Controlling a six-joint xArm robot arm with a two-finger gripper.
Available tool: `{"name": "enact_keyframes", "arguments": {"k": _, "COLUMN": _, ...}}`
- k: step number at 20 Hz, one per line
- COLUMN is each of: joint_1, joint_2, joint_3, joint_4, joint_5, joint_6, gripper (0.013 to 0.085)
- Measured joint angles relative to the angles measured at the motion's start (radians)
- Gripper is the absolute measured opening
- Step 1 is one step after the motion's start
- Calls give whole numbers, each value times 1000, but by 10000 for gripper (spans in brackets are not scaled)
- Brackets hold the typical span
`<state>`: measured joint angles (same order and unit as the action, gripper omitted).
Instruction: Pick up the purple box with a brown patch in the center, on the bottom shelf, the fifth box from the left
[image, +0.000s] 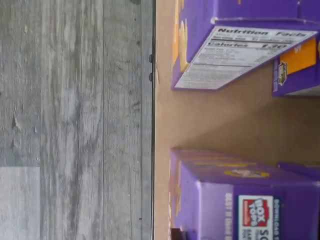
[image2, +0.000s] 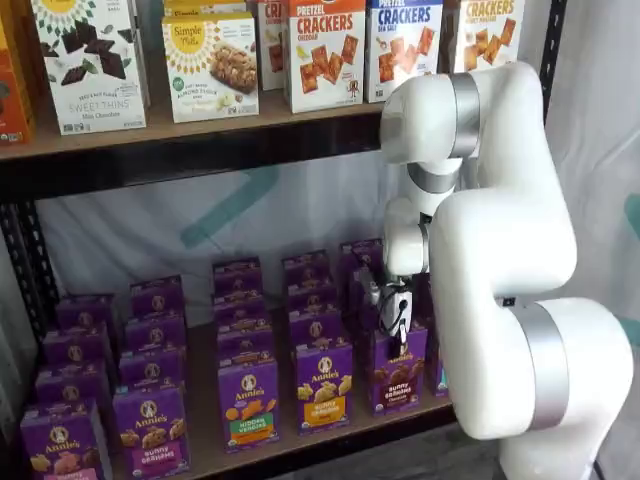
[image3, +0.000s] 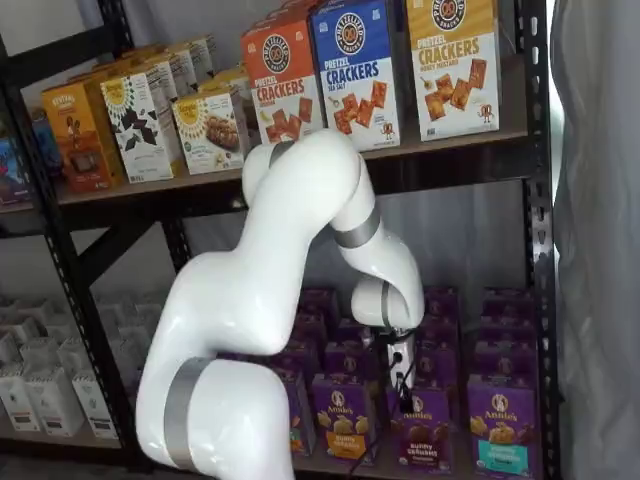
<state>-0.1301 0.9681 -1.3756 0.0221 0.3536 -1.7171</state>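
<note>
The purple box (image2: 395, 374) stands upright at the front edge of the bottom shelf (image2: 300, 440), its dark brown cookies showing mid-front; in both shelf views it is seen, also at (image3: 425, 428). At its 9 o'clock stands an orange-banded carton (image2: 323, 386), and further that way a carton with orange cookies (image2: 248, 402). At its 12 o'clock the gripper (image2: 399, 322) reaches below the box's top, in front of its face, also seen at (image3: 402, 385). Its black fingers appear side-on, so I cannot tell whether they are spread or closed, nor whether they touch the carton. The white arm (image2: 500, 250) rises at 2 o'clock. The wrist view shows purple cartons on tan board beside grey floor (image: 75, 120).
</note>
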Motion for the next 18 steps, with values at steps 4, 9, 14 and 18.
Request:
{"name": "enact_keyframes", "arguments": {"k": 4, "joint_1": -2, "joint_2": -7, "joint_3": 11, "joint_4": 9, "joint_5": -11, "joint_6": -11, "gripper": 410}}
{"name": "enact_keyframes", "arguments": {"k": 9, "joint_1": -4, "joint_2": -12, "joint_3": 19, "joint_4": 10, "joint_5": -14, "joint_6": -14, "gripper": 410}}
{"name": "enact_keyframes", "arguments": {"k": 14, "joint_1": -3, "joint_2": -16, "joint_3": 22, "joint_4": 13, "joint_5": 0, "joint_6": -15, "gripper": 370}}
{"name": "enact_keyframes", "arguments": {"k": 18, "joint_1": 6, "joint_2": -34, "joint_3": 43, "joint_4": 62, "joint_5": 9, "joint_6": -51, "gripper": 370}}
